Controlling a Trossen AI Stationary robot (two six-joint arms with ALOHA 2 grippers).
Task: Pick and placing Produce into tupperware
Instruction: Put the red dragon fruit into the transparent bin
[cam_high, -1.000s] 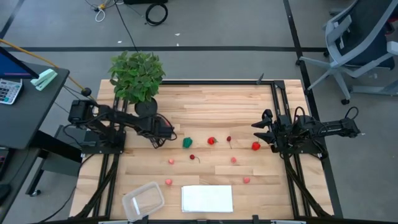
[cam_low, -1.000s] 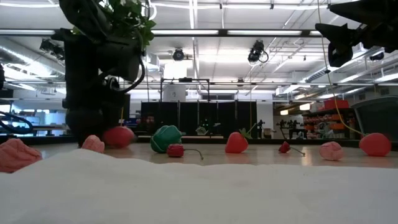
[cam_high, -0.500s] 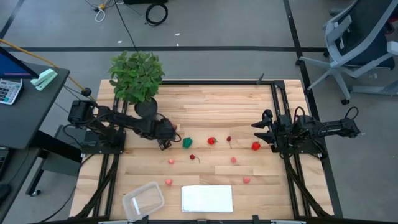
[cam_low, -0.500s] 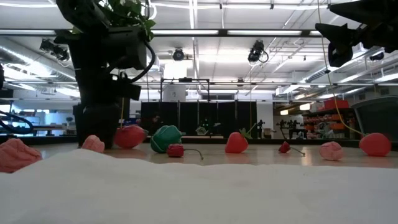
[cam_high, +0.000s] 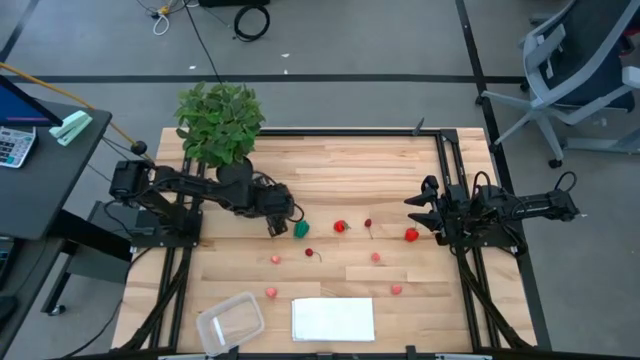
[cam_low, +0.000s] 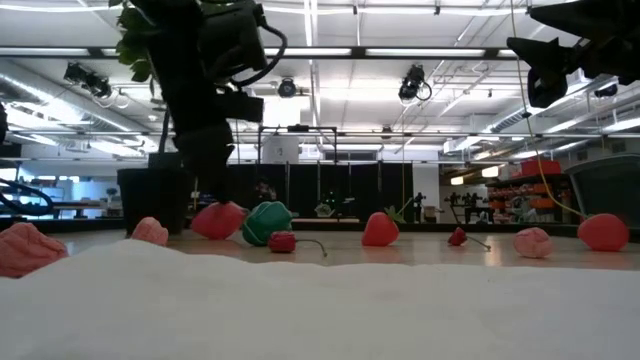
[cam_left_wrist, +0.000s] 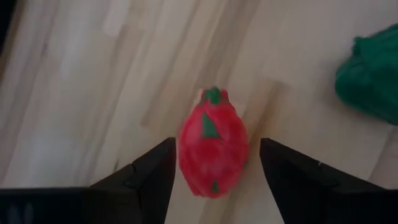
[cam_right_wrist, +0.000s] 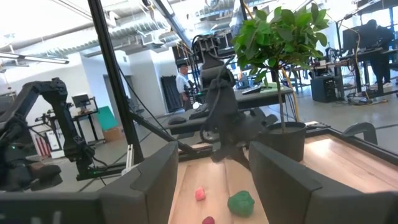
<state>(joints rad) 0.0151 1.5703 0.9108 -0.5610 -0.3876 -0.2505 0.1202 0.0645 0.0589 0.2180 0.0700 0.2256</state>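
While the right gripper (cam_high: 418, 210) waits with fingers apart at right, the left gripper (cam_left_wrist: 214, 174) straddles, unclamped, a red fruit (cam_left_wrist: 212, 149) left of centre.

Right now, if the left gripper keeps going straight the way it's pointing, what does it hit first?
The left gripper points down at a red strawberry-like piece lying between its open fingers, so it would probably meet that first, then the wooden table. The green piece sits off to one side, out of line.

Nine red or pink produce pieces (cam_high: 341, 227), one green piece (cam_high: 301, 229), one tupperware (cam_high: 231, 322).
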